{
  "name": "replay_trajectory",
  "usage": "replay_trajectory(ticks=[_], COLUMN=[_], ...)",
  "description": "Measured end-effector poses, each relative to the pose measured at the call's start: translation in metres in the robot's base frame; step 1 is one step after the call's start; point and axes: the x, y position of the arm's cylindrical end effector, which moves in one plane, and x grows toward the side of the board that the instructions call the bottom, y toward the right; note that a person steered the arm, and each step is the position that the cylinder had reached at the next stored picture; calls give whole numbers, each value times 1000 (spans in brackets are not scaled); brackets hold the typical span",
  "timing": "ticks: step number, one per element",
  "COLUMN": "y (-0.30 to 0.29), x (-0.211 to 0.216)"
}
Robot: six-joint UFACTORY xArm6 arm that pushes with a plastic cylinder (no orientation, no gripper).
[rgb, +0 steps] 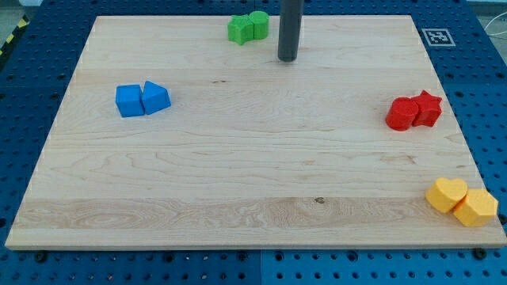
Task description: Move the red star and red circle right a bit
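Note:
The red circle point(402, 113) and the red star point(427, 108) sit touching each other near the view's right edge of the wooden board point(238, 158), the star to the right of the circle. My tip point(287, 58) is near the view's top centre, far to the upper left of both red blocks and touching no block.
Two green blocks point(248, 28) sit together at the view's top, just left of my tip. A blue cube point(129, 100) and a blue wedge-like block point(156, 97) sit at the left. A yellow heart point(446, 194) and yellow hexagon point(476, 207) sit at the bottom right corner.

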Motion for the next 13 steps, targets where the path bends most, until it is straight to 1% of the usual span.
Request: replay_trajectory(ticks=[2,3,4,8,11,12,13], y=[31,42,60,88,165,181,181], x=[86,95,95,95,97,101,110])
